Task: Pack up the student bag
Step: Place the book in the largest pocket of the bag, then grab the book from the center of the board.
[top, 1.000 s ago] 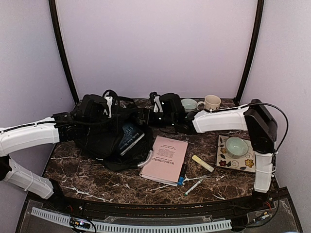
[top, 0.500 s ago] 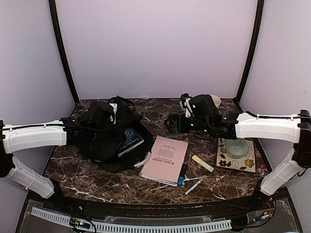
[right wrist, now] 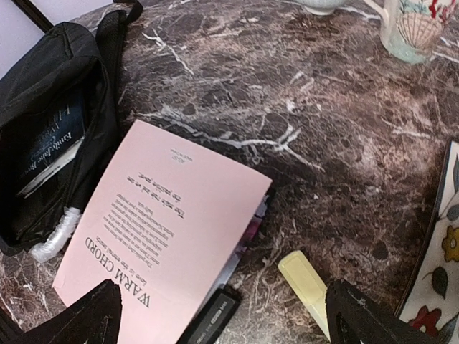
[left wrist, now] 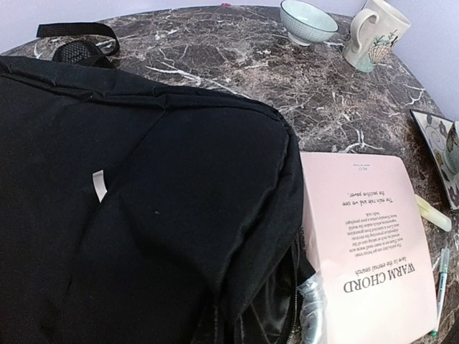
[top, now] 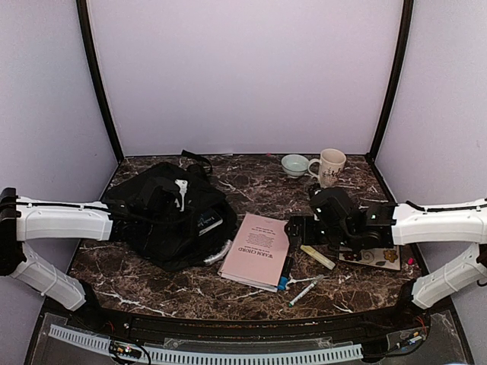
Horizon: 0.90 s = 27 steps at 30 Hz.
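Student bag point(top: 152, 228): black, flat on the marble table point(top: 251, 190) under the left gripper point(top: 179, 190), whose fingers are together. Long axis runs far-left to near-right, and the open mouth faces the right gripper point(right wrist: 226, 319). That gripper's fingers point(right wrist: 93, 315) are spread wide over the pink book point(right wrist: 172, 222), with the highlighter point(right wrist: 305, 276) between them.

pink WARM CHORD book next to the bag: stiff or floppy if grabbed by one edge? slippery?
Probably flexes: the pink book looks like a softcover, so a one-edge grab would likely droop. Likely light; the smooth cover could slip. It lies flat on top of another book, so getting the open right hand under an edge may be awkward.
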Each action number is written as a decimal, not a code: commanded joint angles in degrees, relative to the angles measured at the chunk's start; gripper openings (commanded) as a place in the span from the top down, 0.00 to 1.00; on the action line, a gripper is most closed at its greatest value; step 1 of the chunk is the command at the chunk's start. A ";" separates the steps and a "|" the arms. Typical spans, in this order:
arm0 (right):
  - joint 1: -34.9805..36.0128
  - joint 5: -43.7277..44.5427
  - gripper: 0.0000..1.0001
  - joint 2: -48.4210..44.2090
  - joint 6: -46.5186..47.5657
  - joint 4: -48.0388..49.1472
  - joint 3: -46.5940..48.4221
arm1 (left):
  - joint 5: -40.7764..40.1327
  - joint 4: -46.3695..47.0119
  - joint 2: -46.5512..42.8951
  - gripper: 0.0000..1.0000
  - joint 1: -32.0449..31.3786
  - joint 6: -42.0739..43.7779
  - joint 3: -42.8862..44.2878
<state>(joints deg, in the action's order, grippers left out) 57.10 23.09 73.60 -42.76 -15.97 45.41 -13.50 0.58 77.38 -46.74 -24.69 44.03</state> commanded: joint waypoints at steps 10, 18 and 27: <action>0.64 -9.25 0.00 -0.88 -5.93 11.17 -11.15 | 3.36 4.74 3.52 1.00 0.42 -1.21 -3.80; 0.64 -16.27 0.04 2.06 -5.07 22.23 -13.24 | 3.12 5.34 3.10 1.00 0.33 -0.80 -4.39; 0.64 -17.75 0.22 9.35 -8.68 30.80 -13.23 | 4.94 6.72 3.86 1.00 0.33 -0.76 -4.70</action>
<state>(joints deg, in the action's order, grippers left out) 57.39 7.81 80.36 -50.06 7.31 32.64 -8.97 6.20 81.08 -46.74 -25.30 40.29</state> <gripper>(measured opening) 0.809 0.037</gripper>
